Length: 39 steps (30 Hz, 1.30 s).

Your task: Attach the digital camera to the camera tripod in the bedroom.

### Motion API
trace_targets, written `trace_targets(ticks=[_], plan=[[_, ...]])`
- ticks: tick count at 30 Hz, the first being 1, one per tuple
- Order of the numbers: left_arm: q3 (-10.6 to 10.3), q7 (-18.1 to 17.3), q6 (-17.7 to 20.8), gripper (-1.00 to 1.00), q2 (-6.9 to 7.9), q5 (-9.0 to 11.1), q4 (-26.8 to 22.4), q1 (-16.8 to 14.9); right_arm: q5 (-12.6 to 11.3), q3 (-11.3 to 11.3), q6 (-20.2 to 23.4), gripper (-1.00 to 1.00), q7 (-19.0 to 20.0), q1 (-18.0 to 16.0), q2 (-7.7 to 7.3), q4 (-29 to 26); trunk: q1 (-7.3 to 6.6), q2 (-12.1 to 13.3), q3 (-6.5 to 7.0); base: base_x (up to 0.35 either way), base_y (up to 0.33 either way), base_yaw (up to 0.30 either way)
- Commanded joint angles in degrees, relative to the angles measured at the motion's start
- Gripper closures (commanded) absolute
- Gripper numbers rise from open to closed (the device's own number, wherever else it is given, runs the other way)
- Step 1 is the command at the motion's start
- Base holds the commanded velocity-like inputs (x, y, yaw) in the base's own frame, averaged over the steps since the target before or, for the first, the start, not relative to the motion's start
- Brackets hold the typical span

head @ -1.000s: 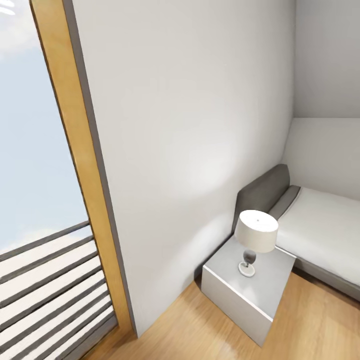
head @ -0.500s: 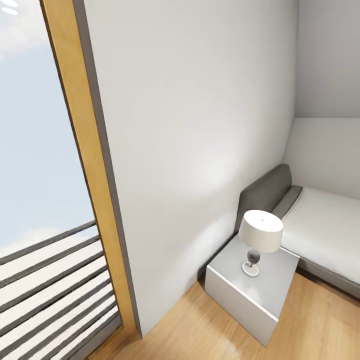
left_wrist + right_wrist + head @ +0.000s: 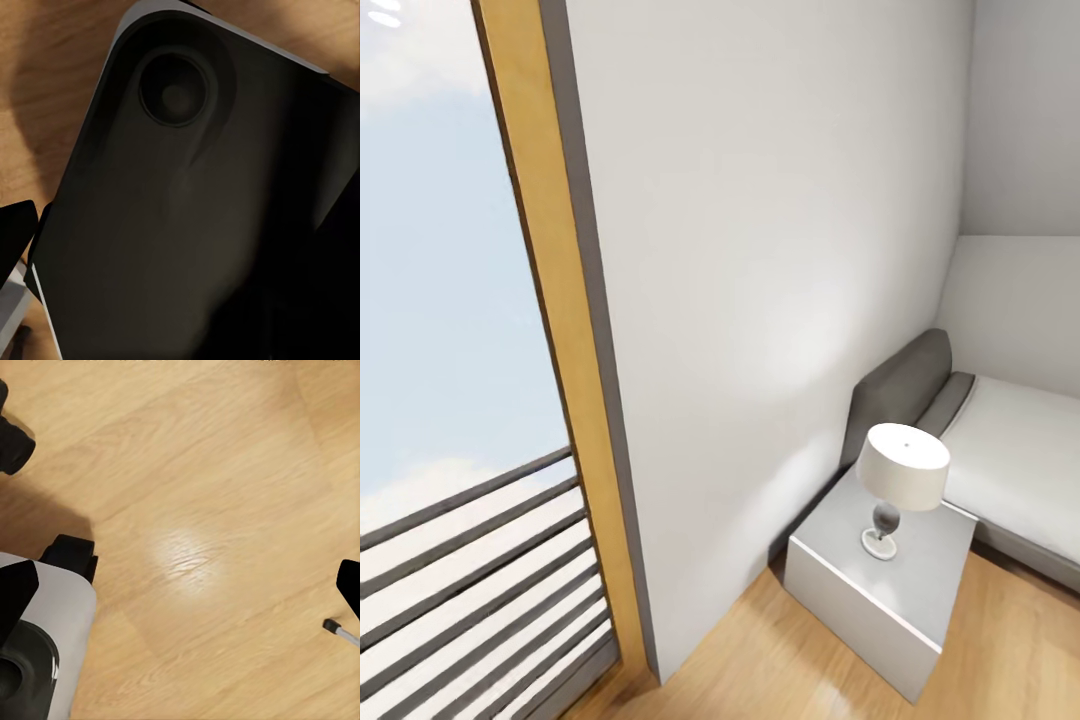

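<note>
The digital camera is out of view. A thin silver rod with a black tip (image 3: 335, 628) lies low over the wood floor (image 3: 195, 472) at the edge of the right wrist view; it may be a foot of the camera tripod, but I cannot tell. My right gripper (image 3: 184, 589) is open, its black fingertips (image 3: 16, 592) far apart at both edges, with only floor between them. In the left wrist view one black fingertip (image 3: 15, 229) shows beside the robot's dark base shell (image 3: 187, 210), which blocks the rest.
In the bedroom, a white wall (image 3: 760, 250) stands straight ahead. A wood-framed glass door (image 3: 550, 300) with a slatted railing is on the left. A white nightstand (image 3: 850, 590) carries a small table lamp (image 3: 900, 480), next to the low grey bed (image 3: 1010, 460).
The whole head picture has slid to the right, so the camera has turned left. Nightstand, lamp and bed keep their places relative to each other.
</note>
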Motion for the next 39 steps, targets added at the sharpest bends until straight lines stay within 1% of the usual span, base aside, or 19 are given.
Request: trace_targets(ticks=[1,17,28,39], plan=[[0.2,0.0,0.0,-1.0,-0.03,0.3,-0.1,0.0,0.2,0.2,0.1,-1.0,0.2,-0.1,-0.01,0.1,0.0,0.0,-0.05,0.009,0.051,0.0],[0.2,0.0,0.0,-1.0,-0.04,0.3,-0.1,0.0,0.2,0.2,0.1,-1.0,0.2,-0.1,-0.01,0.1,0.0,0.0,-0.05,-0.001,0.005,0.0],[0.2,0.0,0.0,-1.0,-0.09,0.3,-0.1,0.0,0.2,0.2,0.1,-1.0,0.2,-0.1,-0.01,0.1,0.0,0.0,-0.05,-0.13,0.124,0.0],[0.2,0.0,0.0,-1.0,-0.09,0.3,-0.1,0.0,0.2,0.2,0.1,-1.0,0.2,-0.1,0.06,0.1,0.0,0.0,-0.05,-0.022,0.021,0.0]])
